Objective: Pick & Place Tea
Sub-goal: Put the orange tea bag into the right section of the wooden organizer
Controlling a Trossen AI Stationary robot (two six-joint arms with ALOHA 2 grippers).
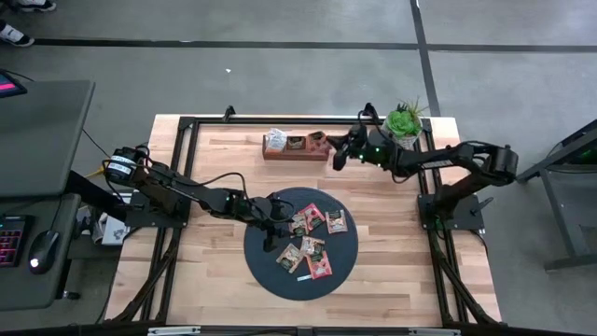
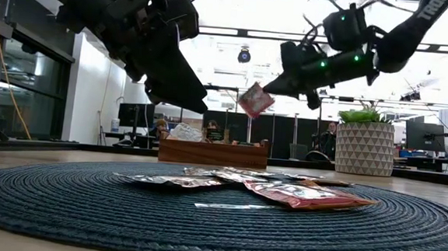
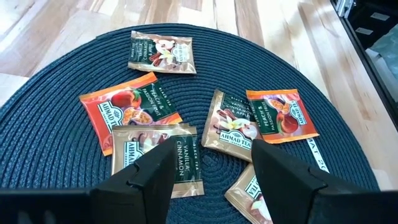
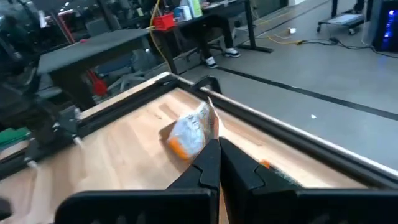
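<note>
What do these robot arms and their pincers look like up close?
Both arms are dark, nearly black, built of jointed tube-like segments with black cables looping alongside. The left arm carries a white label near its base. The right arm shows small green lights near its wrist and white lettering higher up. The left gripper has two broad, flat, matte black fingers; the right gripper has two similar dark, tapering fingers.

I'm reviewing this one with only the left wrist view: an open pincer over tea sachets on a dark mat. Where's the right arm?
Observer: The right pincer is beside the wooden box, off the mat.
Operator: Carrying anything?
Observer: Yes, it's shut on one sachet, held in the air.
Operator: Anything in the box?
Observer: At least one white sachet lies in it.
</note>
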